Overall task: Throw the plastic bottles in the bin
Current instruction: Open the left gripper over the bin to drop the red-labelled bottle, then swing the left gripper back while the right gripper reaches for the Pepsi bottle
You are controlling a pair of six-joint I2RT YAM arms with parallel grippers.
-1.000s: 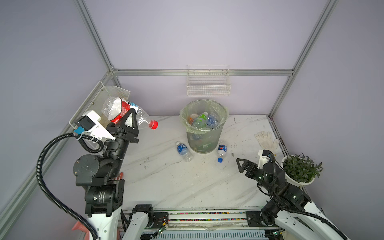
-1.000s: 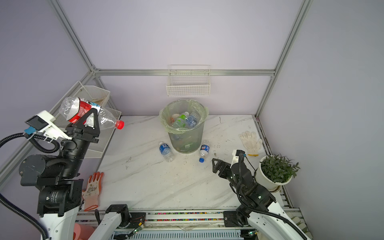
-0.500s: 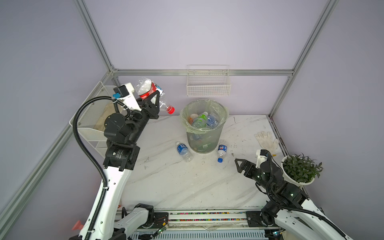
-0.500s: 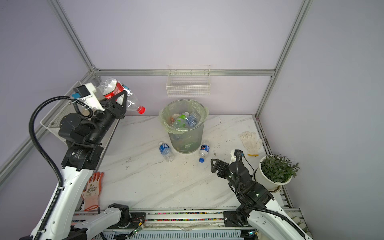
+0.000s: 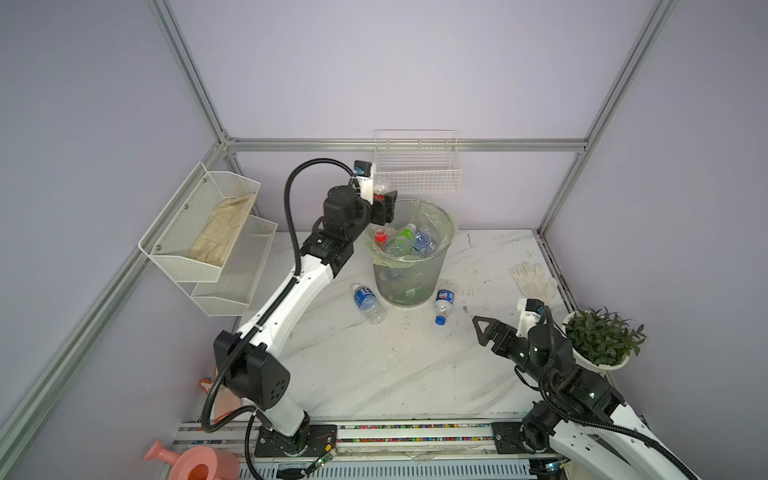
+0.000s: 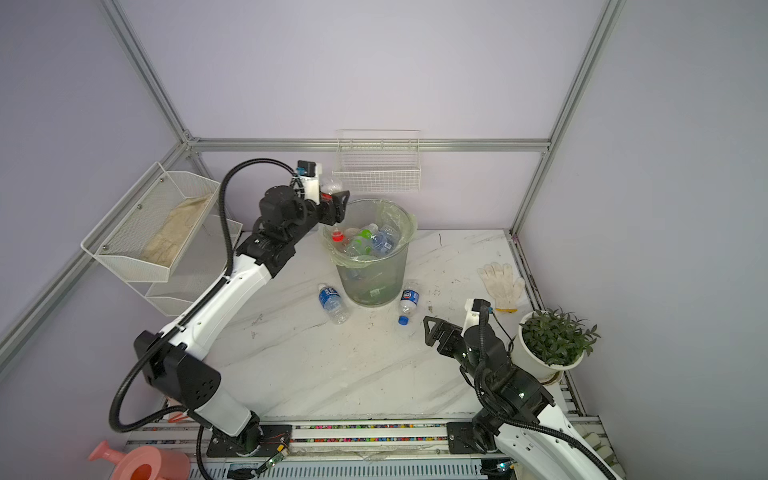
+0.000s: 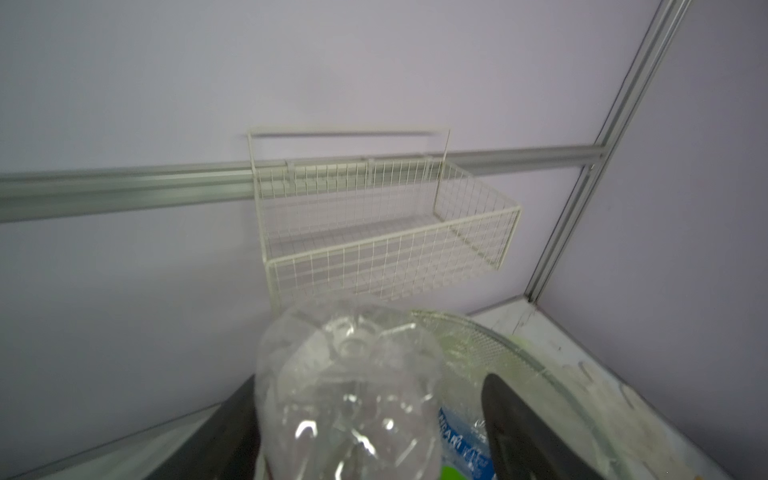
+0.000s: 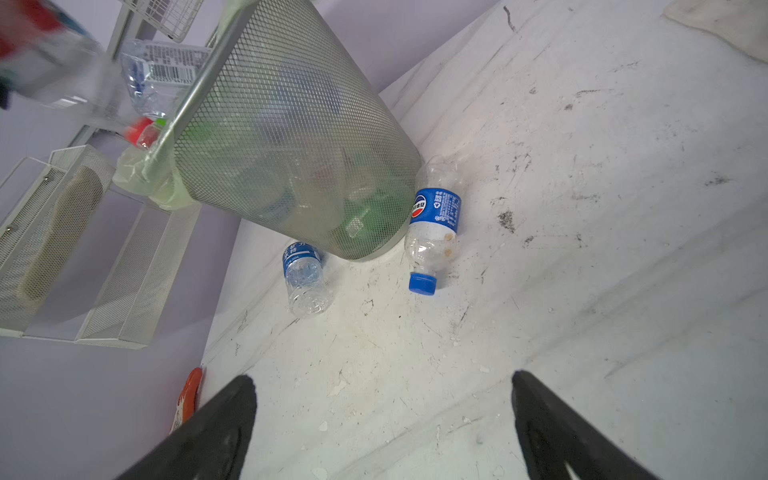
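Gaping around a bottle [image 7: 348, 399], left end effector [image 7: 370, 380] overhangs the bin [image 5: 417, 281].

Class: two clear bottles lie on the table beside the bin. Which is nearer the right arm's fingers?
The clear plastic bottle with the blue Pepsi label and blue cap, right of the grey mesh bin; the other blue-labelled bottle lies left of it.

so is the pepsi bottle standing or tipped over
Tipped over: the pepsi bottle lies on its side beside the bin, blue cap pointing away.
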